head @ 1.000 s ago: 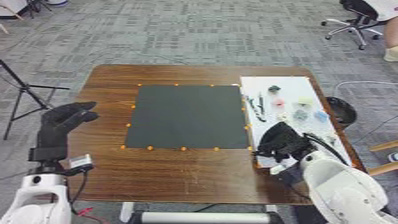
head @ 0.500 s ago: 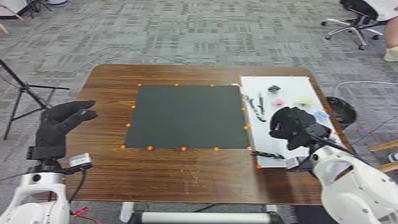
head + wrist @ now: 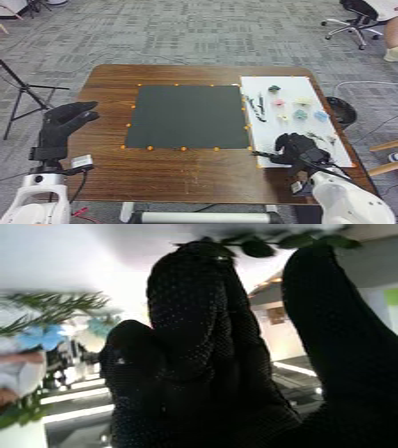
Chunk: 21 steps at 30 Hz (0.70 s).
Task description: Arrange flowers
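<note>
At the white board's (image 3: 266, 132) near end, a dark-green leafy sprig (image 3: 265, 154) is being flanked by the black-gloved right hand (image 3: 298, 148), fingers curled, thumb apart. The black-gloved left hand (image 3: 64, 120) is being held with fingers relaxed.

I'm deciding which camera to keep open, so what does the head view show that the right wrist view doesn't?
From the head view: the left hand, the dark square mat with orange markers around it, the pink flower, and the tripod beside the table.

From the right wrist view: the glove's dotted fabric close up, and bright strips in the background.

In both: the right hand, blue flowers, and a dark leafy sprig by the right hand's fingers.
</note>
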Motion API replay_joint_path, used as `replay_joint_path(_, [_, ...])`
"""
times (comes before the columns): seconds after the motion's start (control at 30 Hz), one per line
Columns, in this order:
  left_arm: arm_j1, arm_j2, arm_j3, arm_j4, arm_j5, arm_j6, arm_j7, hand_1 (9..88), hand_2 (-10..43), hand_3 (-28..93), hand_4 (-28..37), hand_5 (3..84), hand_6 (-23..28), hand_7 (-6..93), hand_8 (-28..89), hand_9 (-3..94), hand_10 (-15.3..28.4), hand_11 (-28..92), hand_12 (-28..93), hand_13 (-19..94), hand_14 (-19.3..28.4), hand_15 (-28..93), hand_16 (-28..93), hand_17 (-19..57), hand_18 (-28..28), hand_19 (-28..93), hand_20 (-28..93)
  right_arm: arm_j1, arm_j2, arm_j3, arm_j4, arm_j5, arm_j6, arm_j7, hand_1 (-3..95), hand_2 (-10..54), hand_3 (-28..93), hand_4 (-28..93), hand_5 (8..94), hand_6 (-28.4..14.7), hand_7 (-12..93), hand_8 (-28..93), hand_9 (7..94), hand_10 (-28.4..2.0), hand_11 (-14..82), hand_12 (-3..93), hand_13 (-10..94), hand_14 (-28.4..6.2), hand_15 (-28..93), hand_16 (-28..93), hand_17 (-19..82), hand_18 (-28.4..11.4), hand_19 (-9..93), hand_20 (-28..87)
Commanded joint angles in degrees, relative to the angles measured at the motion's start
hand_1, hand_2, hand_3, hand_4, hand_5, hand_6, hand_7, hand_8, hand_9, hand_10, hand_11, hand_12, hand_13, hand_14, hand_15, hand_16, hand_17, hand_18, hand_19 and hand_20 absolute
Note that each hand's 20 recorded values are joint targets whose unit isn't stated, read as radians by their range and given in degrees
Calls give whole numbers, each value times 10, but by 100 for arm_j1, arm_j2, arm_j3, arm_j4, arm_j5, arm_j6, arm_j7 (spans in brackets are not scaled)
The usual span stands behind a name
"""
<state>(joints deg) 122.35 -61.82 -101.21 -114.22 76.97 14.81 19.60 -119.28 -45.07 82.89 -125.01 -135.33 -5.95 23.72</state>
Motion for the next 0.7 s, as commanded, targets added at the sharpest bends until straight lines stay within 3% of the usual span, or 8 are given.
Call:
replay_joint_path(0.03, [-20, -71, 30, -1, 156, -105, 27, 337, -88, 638, -150, 571, 21, 191, -71, 602, 144, 323, 176, 493, 180, 394, 30, 95, 150, 298, 349, -223, 96, -244, 405, -350, 666, 152, 494, -95, 589, -131, 569, -36, 395, -59, 717, -130, 285, 379, 855, -32, 484, 371, 607, -97, 883, 477])
replay_joint_path(0.07, [-7, -79, 29, -9, 169, -99, 15, 337, -88, 637, -149, 571, 20, 192, -70, 602, 143, 323, 176, 493, 180, 393, 31, 95, 150, 298, 349, -250, 88, -266, 422, -333, 702, 194, 532, -95, 524, -102, 560, -33, 402, 31, 727, -120, 271, 426, 857, -30, 489, 371, 609, -97, 883, 478])
replay_joint_path(0.1, [-9, -84, 28, -2, 170, -103, 21, 337, -88, 637, -148, 571, 20, 191, -71, 602, 144, 323, 176, 493, 180, 393, 31, 95, 150, 298, 349, -267, 81, -289, 435, -306, 733, 223, 692, -95, 113, 171, 552, -30, 419, 99, 734, -111, 266, 458, 858, -28, 494, 372, 610, -97, 884, 485])
replay_joint_path(0.13, [6, -86, 16, -13, 158, -99, 16, 337, -89, 637, -147, 572, 20, 191, -71, 602, 143, 323, 176, 492, 180, 393, 31, 96, 150, 298, 349, -266, 72, -320, 459, -278, 767, 218, 829, -95, -188, 336, 544, -25, 446, 197, 755, -103, 241, 522, 861, -27, 500, 373, 620, -89, 881, 486])
replay_joint_path(0.17, [10, -88, 10, -19, 162, -92, 10, 338, -90, 637, -147, 571, 20, 191, -71, 602, 143, 323, 176, 492, 180, 393, 31, 95, 150, 298, 349, -265, 75, -345, 462, -259, 763, 236, 869, -95, -260, 369, 541, -21, 467, 234, 767, -99, 236, 550, 867, -23, 501, 373, 625, -85, 880, 484])
replay_joint_path(0.3, [-8, -95, 8, -16, 167, -91, 11, 340, -90, 635, -147, 571, 20, 191, -71, 602, 143, 322, 175, 492, 181, 391, 31, 95, 151, 298, 349, -209, 59, -392, 454, -124, 695, 226, 895, -95, -283, 385, 571, -9, 503, 257, 826, -90, 235, 565, 902, -18, 494, 375, 650, -83, 883, 477])
replay_joint_path(0.43, [-18, -95, 32, -21, 182, -108, 14, 341, -90, 634, -146, 572, 20, 191, -72, 601, 142, 323, 175, 492, 180, 391, 31, 95, 151, 297, 349, -131, 70, -389, 421, 84, 561, 230, 899, -95, -283, 403, 636, -4, 453, 263, 872, -88, 231, 532, 931, -17, 473, 387, 667, -84, 892, 456])
replay_joint_path(0.7, [-36, -86, 38, -30, 202, -106, 1, 343, -92, 632, -143, 570, 19, 192, -71, 601, 142, 323, 175, 493, 181, 390, 31, 95, 151, 297, 349, -149, 92, -149, 163, 235, 410, 203, 857, -95, -283, 429, 678, -10, 372, 272, 865, -98, 264, 470, 932, -22, 451, 394, 668, -82, 890, 441])
